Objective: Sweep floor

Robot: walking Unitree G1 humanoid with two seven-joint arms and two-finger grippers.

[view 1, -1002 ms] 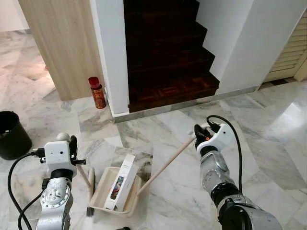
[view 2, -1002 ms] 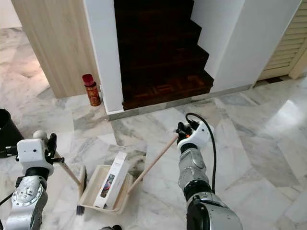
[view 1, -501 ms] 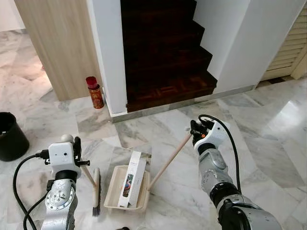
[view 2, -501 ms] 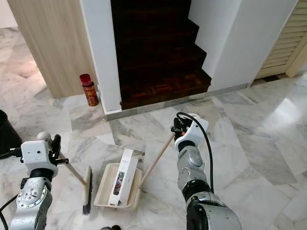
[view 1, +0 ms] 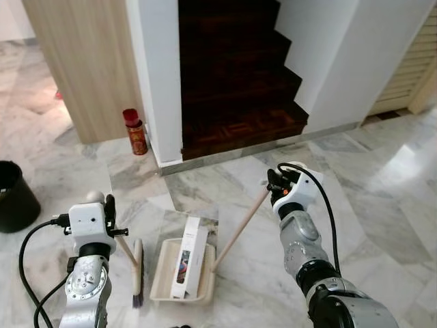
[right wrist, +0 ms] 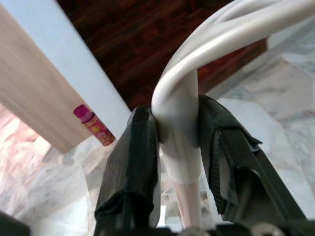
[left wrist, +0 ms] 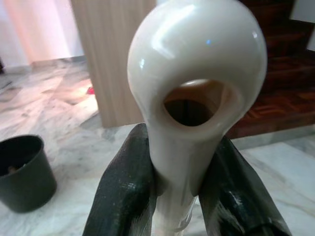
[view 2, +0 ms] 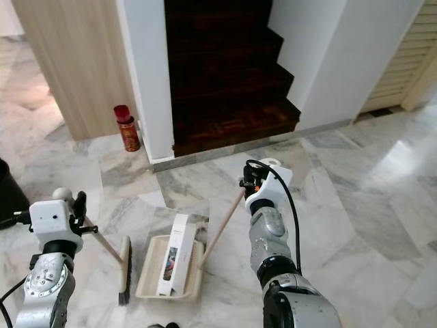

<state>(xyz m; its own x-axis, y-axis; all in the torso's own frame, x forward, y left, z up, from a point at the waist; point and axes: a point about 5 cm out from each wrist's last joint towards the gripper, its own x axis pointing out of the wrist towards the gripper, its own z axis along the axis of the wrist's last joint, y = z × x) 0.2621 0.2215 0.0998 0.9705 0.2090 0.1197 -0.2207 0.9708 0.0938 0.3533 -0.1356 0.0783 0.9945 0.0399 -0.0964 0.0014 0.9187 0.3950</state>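
Nearest the robot, the left gripper (left wrist: pixel 172 196) clamps its two black fingers on the cream-capped handle of the brush (view 1: pixel 136 270), whose dark bristle head rests on the marble floor (view 1: pixel 382 178) just beside the dustpan (view 1: pixel 164 273). The cream dustpan lies flat on the floor with a white box (view 1: pixel 189 256) lying in it. The right gripper (right wrist: pixel 179 147) is clenched around the white top of the dustpan's long wooden handle (view 1: pixel 239 225), which slants down to the pan's right corner. To the left, well apart, stands a black bin (view 1: pixel 15 195). Farther off, a red bottle (view 1: pixel 134 131) stands at the foot of a wood panel (view 1: pixel 82 61), beside a white wall end. Beyond it, dark wooden stairs (view 1: pixel 239 75) rise.
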